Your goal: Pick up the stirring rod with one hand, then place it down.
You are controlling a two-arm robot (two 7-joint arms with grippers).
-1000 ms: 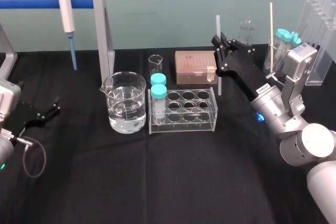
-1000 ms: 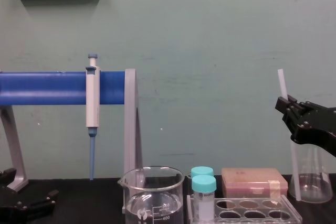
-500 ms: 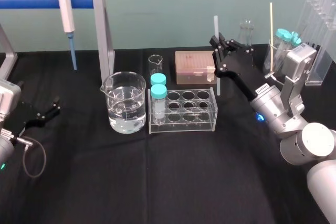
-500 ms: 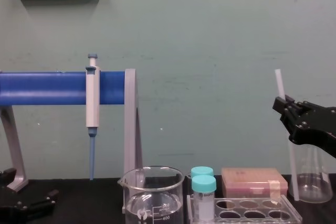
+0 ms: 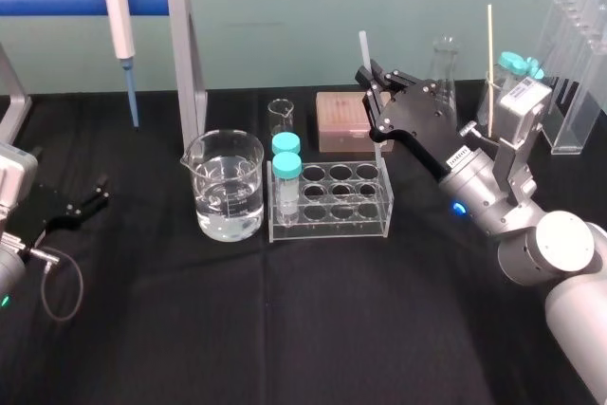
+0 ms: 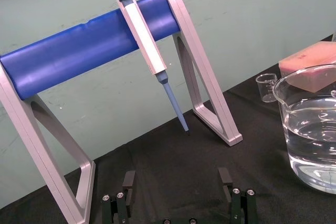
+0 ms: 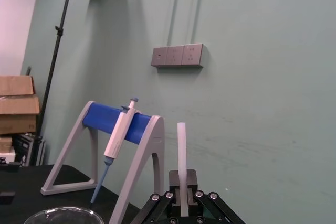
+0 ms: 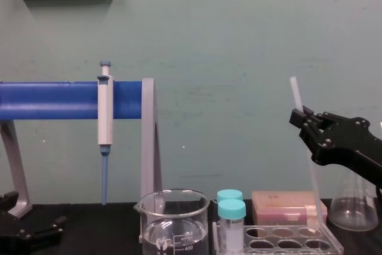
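Right gripper (image 5: 372, 81): my fingers (image 7: 172, 182) are closed flat on the stirring rod (image 5: 363, 45), with no gap either side. The rod stands near upright, slightly tilted. A short length projects above my fingers. The longer length hangs below them, in front of the pink box (image 5: 340, 116) and behind the tube rack (image 5: 332, 198). Left gripper (image 5: 83, 206): low over the table (image 5: 285, 329), fingers spread, holding nothing.

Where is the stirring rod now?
The stirring rod is held nearly upright, right of centre in the head view, clamped in the right gripper by the pink box, behind the tube rack and left of the conical flask.
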